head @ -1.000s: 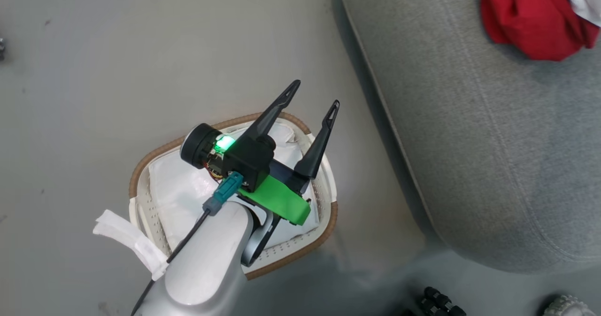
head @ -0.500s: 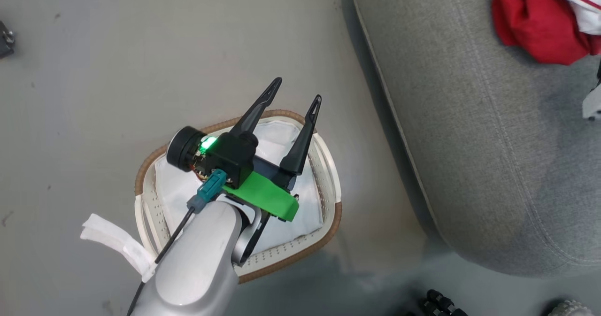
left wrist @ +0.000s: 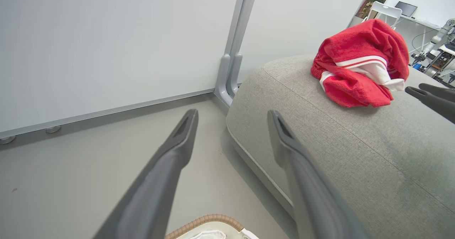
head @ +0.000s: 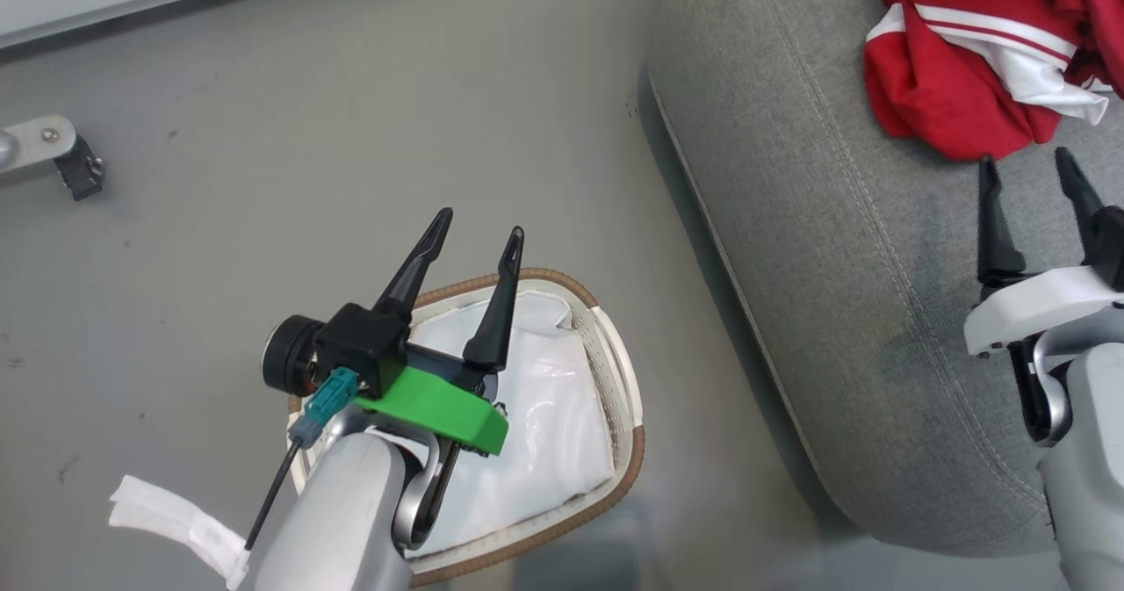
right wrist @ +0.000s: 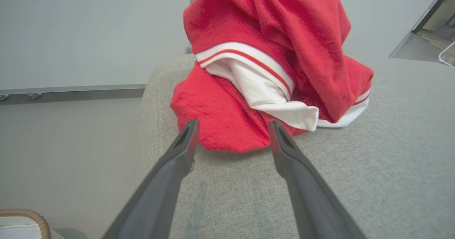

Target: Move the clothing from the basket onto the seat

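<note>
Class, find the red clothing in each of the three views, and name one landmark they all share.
Head view: clothing at the top right, lying on the seat.
Left wrist view: clothing at the upper right.
Right wrist view: clothing at the top centre.
Shared landmark: the grey seat beneath it.

Soft, even light is filling the scene; the seat (head: 817,292) is casting a faint shadow onto the glossy floor (head: 351,117).
</note>
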{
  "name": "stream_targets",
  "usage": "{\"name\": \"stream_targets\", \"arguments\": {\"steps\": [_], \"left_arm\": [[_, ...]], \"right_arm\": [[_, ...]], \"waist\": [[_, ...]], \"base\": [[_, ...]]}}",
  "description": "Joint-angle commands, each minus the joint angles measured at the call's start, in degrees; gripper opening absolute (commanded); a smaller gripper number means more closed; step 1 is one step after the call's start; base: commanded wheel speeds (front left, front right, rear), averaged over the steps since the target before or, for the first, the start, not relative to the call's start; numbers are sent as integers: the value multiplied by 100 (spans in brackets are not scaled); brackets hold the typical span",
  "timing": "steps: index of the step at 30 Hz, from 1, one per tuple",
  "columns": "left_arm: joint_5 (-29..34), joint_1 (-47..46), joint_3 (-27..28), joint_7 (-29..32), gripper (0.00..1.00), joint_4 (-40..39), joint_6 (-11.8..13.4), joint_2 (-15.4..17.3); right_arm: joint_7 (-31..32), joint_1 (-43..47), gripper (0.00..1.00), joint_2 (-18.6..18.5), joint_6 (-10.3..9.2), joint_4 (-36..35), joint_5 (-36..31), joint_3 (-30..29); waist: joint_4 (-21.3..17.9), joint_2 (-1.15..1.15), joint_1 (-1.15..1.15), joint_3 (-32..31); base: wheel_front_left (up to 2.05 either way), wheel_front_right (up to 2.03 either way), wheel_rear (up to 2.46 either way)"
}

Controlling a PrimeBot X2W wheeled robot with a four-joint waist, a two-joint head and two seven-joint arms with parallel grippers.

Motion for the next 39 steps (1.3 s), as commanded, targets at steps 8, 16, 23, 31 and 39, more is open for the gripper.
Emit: {"name": "stream_targets", "arguments": {"steps": [8,16,23,31,39], "left_arm": [[93,529,606,5,100,-134,83,22],[181,848,1254,4,100,-129,253,21],[406,1184,1755,4,100,35,322,18],[481,1531,2086,5,100,212,280,19],[564,1873,2196,5,100,367,216,19]], "right_arm": [[-8,319,100,352,-8,-535,332,708],[-9,463,100,610,-8,-590,422,1156],[-9,738,100,741,-8,-505,374,1260],[-9,1141,100,842,-8,-422,368,1300],[-9,1606,100,922,-8,-343,411,1221]], "waist": [[486,0,0,-707],[872,0,0,-1043],[1074,0,0,-1347],[1116,0,0,-1656],[1124,0,0,-2040]], "base": [[0,0,0],[0,0,0],[0,0,0],[0,0,0],[0,0,0]]}}
